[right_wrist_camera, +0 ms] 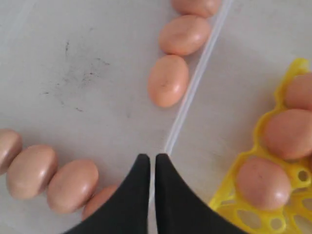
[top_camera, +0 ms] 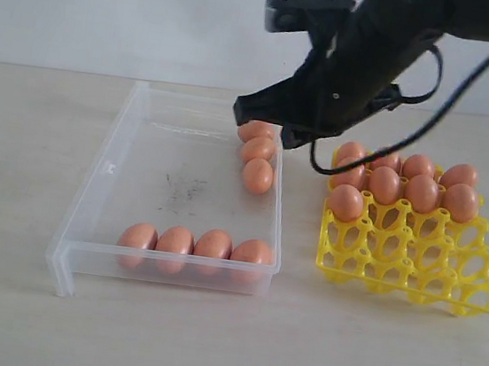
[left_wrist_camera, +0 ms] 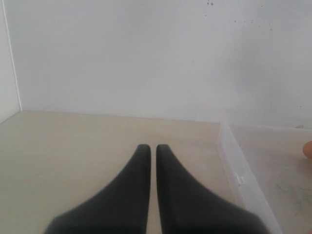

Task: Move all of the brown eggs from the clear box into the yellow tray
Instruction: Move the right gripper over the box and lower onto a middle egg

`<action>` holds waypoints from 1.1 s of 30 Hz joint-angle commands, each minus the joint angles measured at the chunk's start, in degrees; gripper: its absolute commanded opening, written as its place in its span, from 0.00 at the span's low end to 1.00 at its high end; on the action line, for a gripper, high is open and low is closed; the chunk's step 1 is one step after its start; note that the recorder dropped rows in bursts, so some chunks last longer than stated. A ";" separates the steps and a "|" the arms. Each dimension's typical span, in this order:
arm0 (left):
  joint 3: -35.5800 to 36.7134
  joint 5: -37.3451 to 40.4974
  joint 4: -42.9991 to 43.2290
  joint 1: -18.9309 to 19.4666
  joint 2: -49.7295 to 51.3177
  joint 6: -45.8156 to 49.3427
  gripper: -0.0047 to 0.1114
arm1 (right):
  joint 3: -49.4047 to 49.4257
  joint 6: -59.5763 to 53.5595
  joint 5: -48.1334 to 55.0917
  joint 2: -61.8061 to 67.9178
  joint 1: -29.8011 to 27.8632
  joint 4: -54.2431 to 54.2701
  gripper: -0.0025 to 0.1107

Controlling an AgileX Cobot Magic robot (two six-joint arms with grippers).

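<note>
The clear box (top_camera: 103, 175) lies left of centre. Three brown eggs (top_camera: 258, 176) line its right wall and several more (top_camera: 175, 241) sit along its front wall. The yellow tray (top_camera: 396, 255) stands to the right, with several eggs (top_camera: 385, 184) in its far cups. My right gripper (top_camera: 290, 135) hangs shut and empty above the box's far right corner. In the right wrist view its tips (right_wrist_camera: 148, 156) hover over the box's wall (right_wrist_camera: 195, 78), between the eggs (right_wrist_camera: 168, 80) and the tray (right_wrist_camera: 234, 190). My left gripper (left_wrist_camera: 149, 146) is shut and empty over bare table beside the box (left_wrist_camera: 239, 175).
The box and tray rest on a pale table (top_camera: 29, 121) with a white wall behind. A black cable (top_camera: 451, 101) loops from the right arm above the tray. Dark scuffs (top_camera: 181, 189) mark the box's bottom. The tray's near cups (top_camera: 420, 276) hold nothing.
</note>
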 commanded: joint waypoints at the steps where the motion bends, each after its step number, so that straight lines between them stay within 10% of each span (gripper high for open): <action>1: 0.17 0.24 -0.10 -0.32 -0.19 -0.29 0.07 | -14.18 -3.53 13.18 9.98 -0.06 3.76 0.07; 8: 0.17 0.24 -0.10 -0.32 -0.19 -0.29 0.07 | -33.35 7.43 23.35 20.21 -0.06 3.98 0.48; 33: 0.17 0.36 -0.10 -0.32 -0.19 -0.29 0.07 | -42.75 8.05 26.54 33.24 -4.05 5.92 0.49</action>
